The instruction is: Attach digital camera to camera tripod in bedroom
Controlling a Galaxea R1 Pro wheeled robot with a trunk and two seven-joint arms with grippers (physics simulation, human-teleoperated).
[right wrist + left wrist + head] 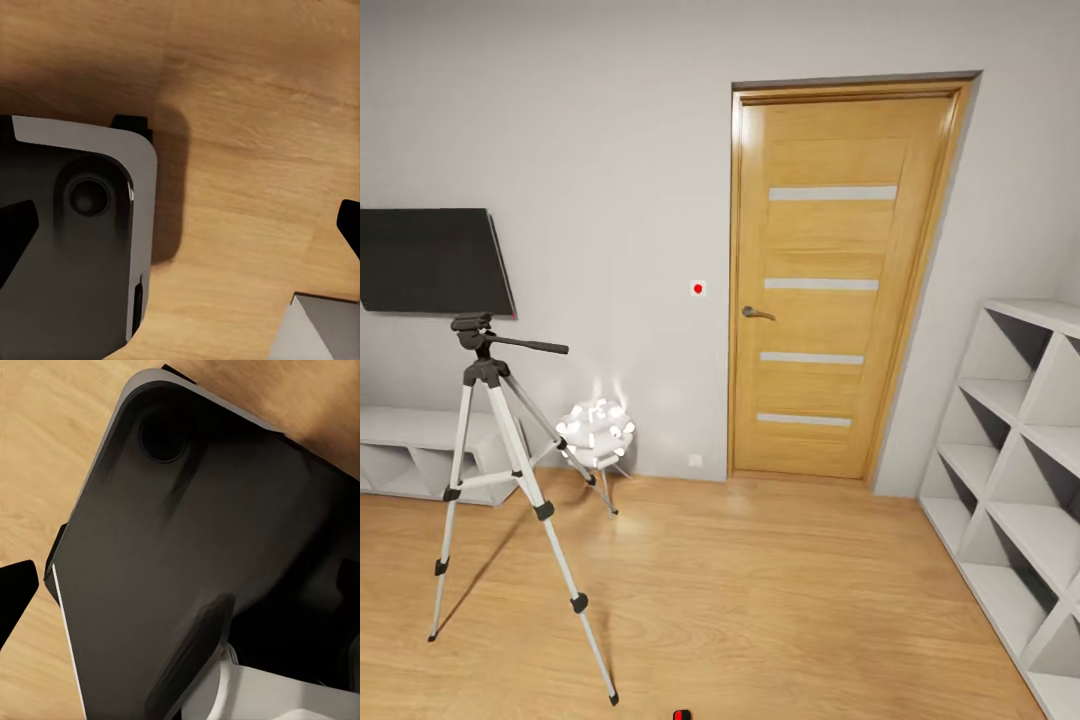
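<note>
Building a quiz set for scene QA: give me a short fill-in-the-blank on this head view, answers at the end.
1. The camera tripod stands on the light ___ floor.
2. The black TV hangs on the wall directly ___ the tripod's head.
3. The oak door is ___.
4. The white spiky-ball lamp stands between the tripod and the ___.

Missing words: wood; above; closed; door
</note>
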